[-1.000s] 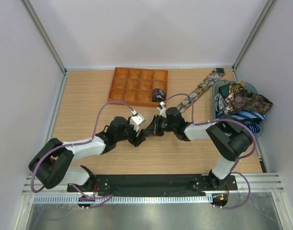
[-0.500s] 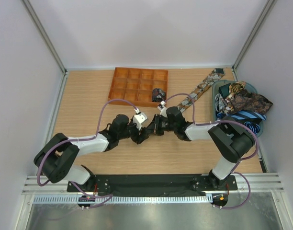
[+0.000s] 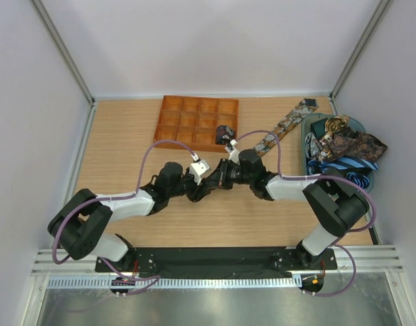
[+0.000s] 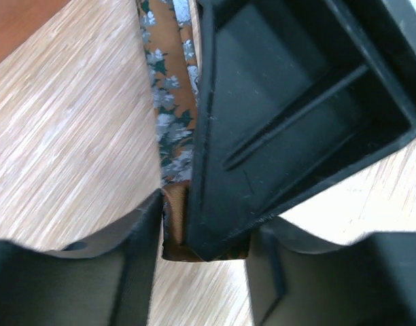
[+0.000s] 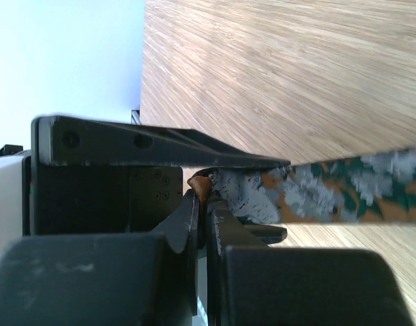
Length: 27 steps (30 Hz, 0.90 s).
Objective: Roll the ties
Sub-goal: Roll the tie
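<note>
On the wooden counter (image 3: 126, 136) everything lies toward the back and the right. The left arm reaches farther in than a second ago: its elbow has come up from the near edge and its wrist has slid toward the middle. The right arm's elbow has swung a little outward to the right.

The orange gridded tray (image 3: 187, 122) sits at the back, left of centre, where it was. The bin (image 3: 305, 139) stands against the right wall with a heap of loose ties (image 3: 344, 146) in it, paisley ones on top and blue striped ones below, unchanged.

One paisley tie (image 3: 283, 125) lies flat and stretched on the counter. It runs diagonally from beside the bin's back corner down to the middle, where both arms meet. Its far end has barely shifted.

The right claw (image 5: 206, 200) is pressed together, pinching the folded near end of this tie, as it was a second ago, but now higher above the wood.

The left claw (image 4: 204, 234) faces it from the other side. Its fingers stand either side of that same fold and of the right claw's tip, drawn closer together than before. One finger touches the fold. Whether the pair already squeezes it, the pictures do not show.

A rolled tie (image 3: 225, 131), a small dark coil, rests in the tray's near right compartment and has not moved.
</note>
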Motion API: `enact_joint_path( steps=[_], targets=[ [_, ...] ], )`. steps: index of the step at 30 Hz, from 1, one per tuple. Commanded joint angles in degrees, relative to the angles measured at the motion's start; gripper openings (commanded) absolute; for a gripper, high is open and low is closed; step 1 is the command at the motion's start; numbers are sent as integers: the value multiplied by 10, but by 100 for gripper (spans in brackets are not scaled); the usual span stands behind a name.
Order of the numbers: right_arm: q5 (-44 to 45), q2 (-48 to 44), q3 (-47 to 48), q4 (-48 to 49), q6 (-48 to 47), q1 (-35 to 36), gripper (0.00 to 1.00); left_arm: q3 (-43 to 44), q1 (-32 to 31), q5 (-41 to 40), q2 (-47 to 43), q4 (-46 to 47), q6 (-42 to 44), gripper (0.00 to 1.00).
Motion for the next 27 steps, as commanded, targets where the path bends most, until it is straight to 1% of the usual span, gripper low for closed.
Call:
enact_joint_path(
  steps=[1,3,4,7,11,16,19,20,24,27],
  targets=[
    [-2,-22,-3,12,4,3,1,5,-2,-1,-17,27,8,43],
    [-1,-15,-3,13,5,3,1,4,-2,-5,-20,24,10,38],
    [2,-13,-3,15,4,3,1,5,-2,-7,-22,23,10,33],
    [10,-4,-2,15,-4,3,1,3,-2,-6,-27,8,9,30],
    [21,14,8,-1,-26,1,1,13,-2,-4,-27,-41,-7,31],
    [30,49,16,-9,-51,0,1,29,-2,-2,-17,-102,-15,34],
    [33,65,17,-8,-58,-1,1,33,-2,-1,-12,-110,-15,39],
    [37,70,16,-6,-58,-1,2,32,-2,-1,-12,-109,-28,39],
    [44,91,13,5,-64,-3,3,32,-2,-8,-6,-105,-25,40],
    [49,109,14,12,-69,-4,5,46,-2,-7,10,-118,-25,41]
  ],
)
